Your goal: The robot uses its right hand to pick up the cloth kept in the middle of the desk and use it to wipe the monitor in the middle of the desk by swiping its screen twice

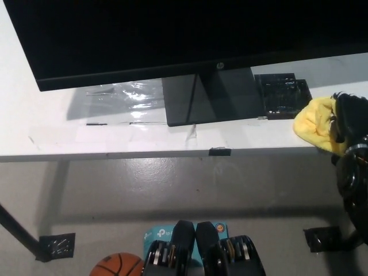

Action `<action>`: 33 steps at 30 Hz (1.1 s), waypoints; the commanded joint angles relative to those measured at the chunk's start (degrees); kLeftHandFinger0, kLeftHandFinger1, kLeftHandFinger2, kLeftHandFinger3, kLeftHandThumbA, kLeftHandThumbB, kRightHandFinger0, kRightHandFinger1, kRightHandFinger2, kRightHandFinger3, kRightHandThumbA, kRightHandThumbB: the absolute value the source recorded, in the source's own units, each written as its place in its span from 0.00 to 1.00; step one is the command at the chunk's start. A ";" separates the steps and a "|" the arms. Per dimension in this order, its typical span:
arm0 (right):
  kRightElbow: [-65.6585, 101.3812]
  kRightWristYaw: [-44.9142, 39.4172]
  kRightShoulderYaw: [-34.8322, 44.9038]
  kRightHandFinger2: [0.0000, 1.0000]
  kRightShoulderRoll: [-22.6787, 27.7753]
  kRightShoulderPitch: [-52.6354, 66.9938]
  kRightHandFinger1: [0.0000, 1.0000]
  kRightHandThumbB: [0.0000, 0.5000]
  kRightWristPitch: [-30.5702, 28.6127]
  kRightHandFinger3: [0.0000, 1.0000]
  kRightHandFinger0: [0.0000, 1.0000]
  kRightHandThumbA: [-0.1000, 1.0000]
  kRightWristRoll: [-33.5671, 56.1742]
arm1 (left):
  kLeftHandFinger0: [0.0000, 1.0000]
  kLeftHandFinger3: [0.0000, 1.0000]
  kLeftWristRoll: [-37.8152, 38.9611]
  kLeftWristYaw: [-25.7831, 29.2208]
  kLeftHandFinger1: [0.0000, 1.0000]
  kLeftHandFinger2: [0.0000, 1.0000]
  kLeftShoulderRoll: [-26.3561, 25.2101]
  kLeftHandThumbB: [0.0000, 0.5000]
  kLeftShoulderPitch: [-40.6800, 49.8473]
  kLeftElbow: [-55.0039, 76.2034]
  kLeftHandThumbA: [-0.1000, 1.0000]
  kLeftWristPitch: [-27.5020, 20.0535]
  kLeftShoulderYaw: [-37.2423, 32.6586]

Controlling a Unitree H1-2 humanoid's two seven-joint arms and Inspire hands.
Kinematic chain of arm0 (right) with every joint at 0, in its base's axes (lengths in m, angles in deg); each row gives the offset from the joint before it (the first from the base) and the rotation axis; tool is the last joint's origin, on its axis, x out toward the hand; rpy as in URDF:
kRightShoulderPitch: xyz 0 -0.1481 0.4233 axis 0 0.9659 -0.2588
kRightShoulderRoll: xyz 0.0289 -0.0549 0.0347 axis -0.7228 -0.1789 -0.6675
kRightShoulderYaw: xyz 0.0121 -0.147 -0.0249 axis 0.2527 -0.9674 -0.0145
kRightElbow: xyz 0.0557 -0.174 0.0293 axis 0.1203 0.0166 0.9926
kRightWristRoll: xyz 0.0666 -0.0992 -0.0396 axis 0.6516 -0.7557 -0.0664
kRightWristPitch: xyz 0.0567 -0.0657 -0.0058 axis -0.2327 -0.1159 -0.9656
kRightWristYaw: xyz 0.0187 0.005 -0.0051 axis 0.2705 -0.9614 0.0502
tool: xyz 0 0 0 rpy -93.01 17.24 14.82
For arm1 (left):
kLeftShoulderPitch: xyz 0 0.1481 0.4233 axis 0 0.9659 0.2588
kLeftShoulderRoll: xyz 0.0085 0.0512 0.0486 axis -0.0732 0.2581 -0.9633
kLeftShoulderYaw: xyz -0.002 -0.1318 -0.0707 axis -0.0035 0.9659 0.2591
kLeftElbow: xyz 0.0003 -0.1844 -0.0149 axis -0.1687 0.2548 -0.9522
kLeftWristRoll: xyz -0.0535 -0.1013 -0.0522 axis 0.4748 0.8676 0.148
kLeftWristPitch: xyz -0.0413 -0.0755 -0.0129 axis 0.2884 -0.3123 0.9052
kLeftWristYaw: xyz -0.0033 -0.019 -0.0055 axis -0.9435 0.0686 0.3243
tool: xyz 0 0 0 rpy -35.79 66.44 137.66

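Note:
The black monitor (172,40) fills the top of the head view, its dark stand base (210,98) resting on the white desk (115,138). A yellow cloth (315,123) lies bunched at the desk's right front edge. My black right hand (348,118) is at the picture's right edge, closed over the cloth's right side. My left hand is out of the picture.
A black slotted block (283,95) sits on the desk right of the stand. Clear plastic film (129,92) lies left of the stand. On the floor below are an orange basketball (118,266), a teal box (158,236) and a desk leg bracket (57,244).

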 commanded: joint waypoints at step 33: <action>33.24 -32.99 7.25 1.00 -1.10 3.29 1.00 1.00 3.66 1.00 1.00 0.68 -5.94 | 0.50 0.90 0.28 0.67 0.54 0.71 -0.27 0.00 0.10 -0.69 0.19 -2.16 0.83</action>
